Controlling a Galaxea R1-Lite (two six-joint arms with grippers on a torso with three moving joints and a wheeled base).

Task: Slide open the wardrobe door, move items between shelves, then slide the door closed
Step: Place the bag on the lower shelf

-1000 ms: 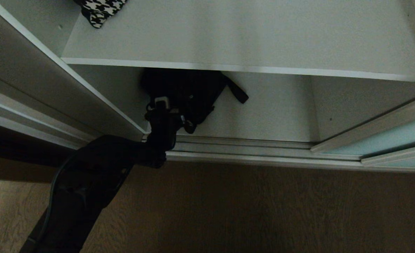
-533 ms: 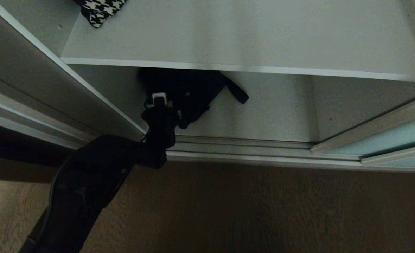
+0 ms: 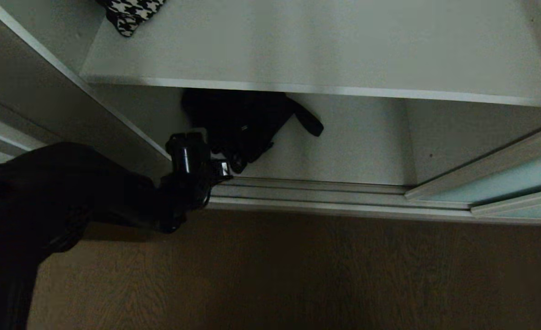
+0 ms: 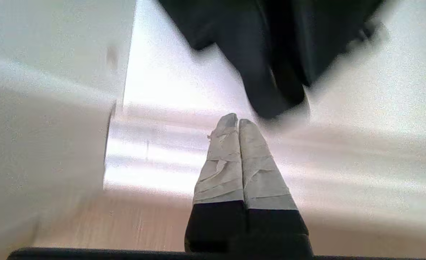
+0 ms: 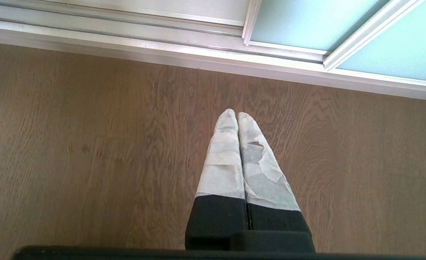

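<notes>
**Head view: left pincer at the wardrobe sill, black bag not held**

Head view shows the wardrobe open, the frosted teal sliding door (image 3: 504,181) pushed to the right edge of the frame. The black fabric bag (image 3: 243,121) lies on the lower shelf (image 3: 357,146), centre left, partly tucked under the upper shelf (image 3: 321,46). The houndstooth piece (image 3: 128,13) sits at the upper left, on the upper shelf. The left pincer (image 3: 222,167) is low at centre left, beside the door track (image 3: 321,195), its tip next to the bag's near corner.

In the left wrist view the left pincer (image 4: 237,122) has its taped fingers pressed together, with nothing between them; the bag (image 4: 270,54) lies just beyond the tips. The right pincer (image 5: 236,117) hangs closed above the wooden floor (image 5: 90,144), idle.

The risks, as judgement: pressed shut, the fingers can only shove the soft bag deeper under the upper shelf. Reopened late, they may pinch a mere fold, which slips out on lifting. The strap loop (image 3: 309,121) could snag the upper shelf's front edge. The arm could knock the track.
</notes>
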